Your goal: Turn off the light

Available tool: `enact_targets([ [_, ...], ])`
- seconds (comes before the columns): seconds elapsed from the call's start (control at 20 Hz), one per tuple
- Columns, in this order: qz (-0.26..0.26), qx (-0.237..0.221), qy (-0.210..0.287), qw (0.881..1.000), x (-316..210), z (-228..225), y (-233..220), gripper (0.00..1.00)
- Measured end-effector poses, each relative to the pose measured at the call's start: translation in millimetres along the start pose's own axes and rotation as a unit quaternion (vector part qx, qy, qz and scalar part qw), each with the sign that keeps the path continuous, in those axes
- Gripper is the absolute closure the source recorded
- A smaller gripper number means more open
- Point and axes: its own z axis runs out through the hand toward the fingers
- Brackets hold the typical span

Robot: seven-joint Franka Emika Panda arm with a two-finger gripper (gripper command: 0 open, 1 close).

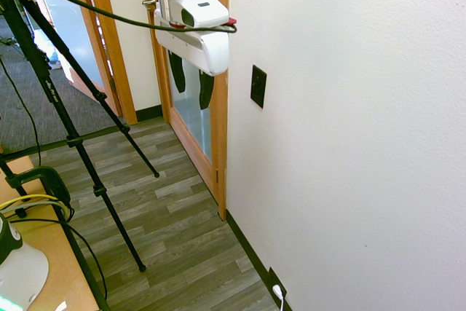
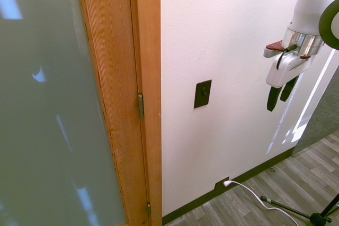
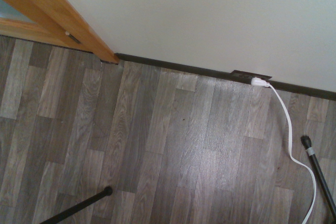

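Note:
No lamp is in view. The light's switch is a small black upright plate [image 1: 258, 86] on the white wall, also seen as the switch [image 2: 202, 93] in the second exterior view. My gripper [image 1: 191, 84] hangs pointing down, away from the wall and about level with the switch. Its two black fingers stand apart, open, with nothing between them. In the second exterior view the gripper [image 2: 281, 96] hangs well to the right of the switch. The wrist view looks down at the floor and does not show the switch.
A wooden door frame with frosted glass [image 1: 198, 118] stands next to the wall corner. A black outlet plate with a white plug [image 1: 277, 289] and cord [image 3: 286, 129] sits at the baseboard. Wood-look flooring [image 3: 157, 145] lies below.

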Motion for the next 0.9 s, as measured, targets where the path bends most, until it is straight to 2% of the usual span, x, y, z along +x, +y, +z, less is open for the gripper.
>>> enact_targets([
  [0.25, 0.0, 0.015, 0.013, 1.0, 0, 0, -8, 0.0],
  [0.6, 0.011, 0.062, 0.063, 0.996, -3, -8, -53, 0.0],
  [0.9, 0.028, 0.096, 0.112, 0.989, -2, 11, -93, 0.0],
])
